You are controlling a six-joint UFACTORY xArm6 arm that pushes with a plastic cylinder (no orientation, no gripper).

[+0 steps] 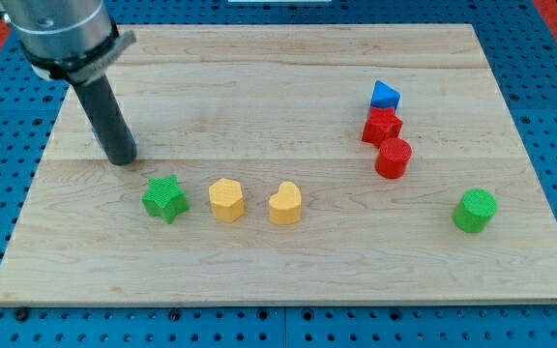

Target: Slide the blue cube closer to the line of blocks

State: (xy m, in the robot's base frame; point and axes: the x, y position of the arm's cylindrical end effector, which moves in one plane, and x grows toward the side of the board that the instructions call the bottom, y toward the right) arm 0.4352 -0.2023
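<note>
My tip (121, 160) rests on the board at the view's left, above and left of the green star (165, 198). Thin slivers of a blue block (133, 146) show at the rod's left and right edges, just above the tip; the rod hides the rest, so its shape cannot be made out. The green star, a yellow hexagon (226, 199) and a yellow heart (285, 203) form a row running to the right, below the tip.
At the view's right a blue triangular block (385, 94), a red star (381, 125) and a red cylinder (394, 158) stand in a short column. A green cylinder (475, 210) sits at the lower right. The wooden board (278, 280) lies on a blue pegboard surface.
</note>
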